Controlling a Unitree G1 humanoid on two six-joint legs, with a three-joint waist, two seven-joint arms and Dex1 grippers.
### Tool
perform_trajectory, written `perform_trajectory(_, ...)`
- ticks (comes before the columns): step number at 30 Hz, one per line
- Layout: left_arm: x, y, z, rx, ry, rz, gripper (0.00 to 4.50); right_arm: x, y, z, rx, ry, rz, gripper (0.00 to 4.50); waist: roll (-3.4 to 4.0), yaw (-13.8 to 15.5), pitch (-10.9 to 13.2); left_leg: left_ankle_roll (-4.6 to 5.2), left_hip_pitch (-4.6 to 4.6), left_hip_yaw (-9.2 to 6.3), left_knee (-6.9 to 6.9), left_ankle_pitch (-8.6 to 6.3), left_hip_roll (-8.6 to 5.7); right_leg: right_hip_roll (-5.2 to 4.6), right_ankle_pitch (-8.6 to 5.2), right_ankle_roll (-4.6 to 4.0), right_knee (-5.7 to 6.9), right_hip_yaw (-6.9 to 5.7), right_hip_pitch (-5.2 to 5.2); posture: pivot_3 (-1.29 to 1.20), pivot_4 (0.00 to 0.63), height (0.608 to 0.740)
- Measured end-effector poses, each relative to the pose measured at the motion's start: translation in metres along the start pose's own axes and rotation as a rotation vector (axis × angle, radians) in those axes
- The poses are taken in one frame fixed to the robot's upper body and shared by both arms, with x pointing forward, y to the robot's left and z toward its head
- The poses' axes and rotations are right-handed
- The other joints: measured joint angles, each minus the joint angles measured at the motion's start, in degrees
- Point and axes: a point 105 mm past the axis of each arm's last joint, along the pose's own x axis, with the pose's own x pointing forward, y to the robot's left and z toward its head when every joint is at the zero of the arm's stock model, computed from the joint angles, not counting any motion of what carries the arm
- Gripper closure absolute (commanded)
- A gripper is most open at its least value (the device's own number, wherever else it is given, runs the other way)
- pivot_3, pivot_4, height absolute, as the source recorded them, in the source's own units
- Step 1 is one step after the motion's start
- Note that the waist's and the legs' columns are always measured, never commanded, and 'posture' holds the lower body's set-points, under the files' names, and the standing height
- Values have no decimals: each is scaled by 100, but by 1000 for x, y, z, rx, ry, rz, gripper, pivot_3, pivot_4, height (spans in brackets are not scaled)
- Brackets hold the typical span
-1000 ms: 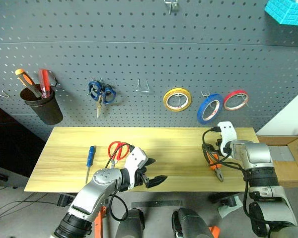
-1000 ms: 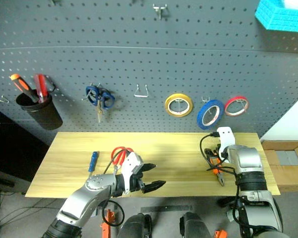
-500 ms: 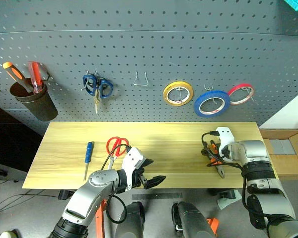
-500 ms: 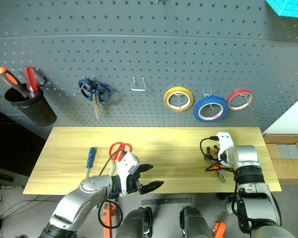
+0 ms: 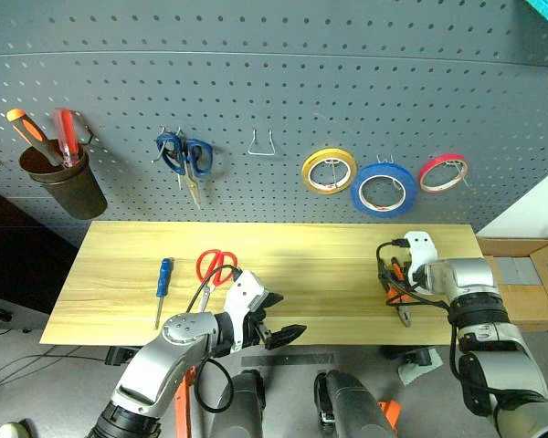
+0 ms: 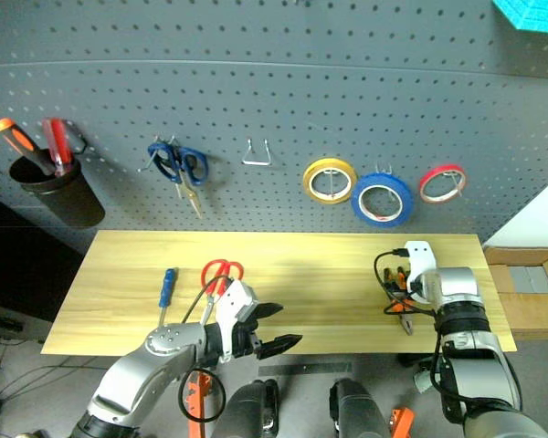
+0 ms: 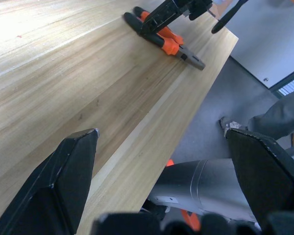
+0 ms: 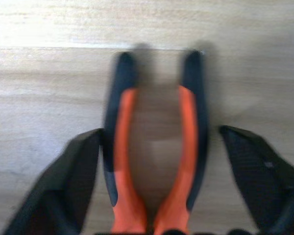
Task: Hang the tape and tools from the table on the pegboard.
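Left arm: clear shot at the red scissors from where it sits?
Probably yes. The left pincer hangs open near the table's front edge, and the red scissors lie just behind it, toward the pegboard, with bare wood around them.

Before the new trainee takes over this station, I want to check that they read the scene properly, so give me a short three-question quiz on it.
1. True or false: the blue tape roll already hangs on the pegboard.
2. Which tool lies between the right gripper's fingers? A) the red-handled scissors B) the pliers C) the blue screwdriver
3. Fill in: the left gripper hovers at the table's near edge with its fingers ____.

Key: 1 true; 2 B; 3 open.
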Motion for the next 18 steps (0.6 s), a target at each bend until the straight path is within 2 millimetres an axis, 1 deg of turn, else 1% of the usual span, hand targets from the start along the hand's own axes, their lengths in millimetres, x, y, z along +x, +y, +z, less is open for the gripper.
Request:
perform_trajectory(1, 1, 0, 2, 3, -4, -1, 32, 0, 0, 0, 1, -1, 1, 1734, 0, 0, 0, 0, 0, 0, -1, 0, 0, 0, 0, 0, 0, 0, 0, 130, 277, 740)
perform_trajectory(7, 4, 5, 11, 30, -30, -1, 32, -3, -3, -5, 16, -5, -12, 1736, 2, 0, -2, -3, -4, 0, -5, 0, 0, 0, 0, 0, -2, -2, -3, 110, 234, 740)
perform_trajectory(9, 5, 8, 10, 29, -29, 3, 32, -7, -3, -9, 3, -13, -14, 1736, 4, 0, -5, -5, -25, -1, -3, 2, 0, -1, 1, 0, -1, -4, -22, 103, 214, 740)
perform_trajectory(11, 6, 10, 12, 32, -35, 8, 32, -12, -1, -13, -31, -19, 0, 1736, 9, 0, -8, -28, -39, 0, -2, 15, -2, -1, 5, -6, 0, -2, -35, 95, 195, 740)
perform_trajectory(12, 6, 11, 13, 33, -45, 7, 32, -19, 1, -16, -52, -34, 15, 1736, 16, 5, -14, -29, -48, 0, -2, 16, -2, -2, 10, -15, 0, -3, -43, 91, 181, 740)
perform_trajectory(14, 0, 16, 15, 25, -61, 35, 32, -38, 18, -16, -123, -96, 96, 1736, 35, 14, -37, -30, -82, -1, 2, 17, -2, -1, 11, -16, 6, -4, -77, 89, 174, 740)
perform_trajectory(15, -1, 18, 17, 25, -68, 45, 32, -46, 26, -14, -154, -124, 124, 1736, 40, -6, -40, -32, -90, 1, 2, 18, -1, 0, 12, -16, 8, -1, -89, 84, 149, 740)
perform_trajectory(16, -3, 19, 19, 15, -85, 49, 32, -56, 33, -12, -187, -164, 155, 1736, 48, -18, -64, -33, -95, 0, 3, 18, 0, 0, 12, -16, 8, -3, -94, 84, 149, 740)
perform_trajectory(18, -8, 18, 21, -6, -113, 61, 32, -74, 49, -6, -251, -254, 206, 1736, 51, -35, -130, -34, -102, -1, 1, 18, 0, 2, 11, -16, 4, -4, -100, 84, 113, 740)
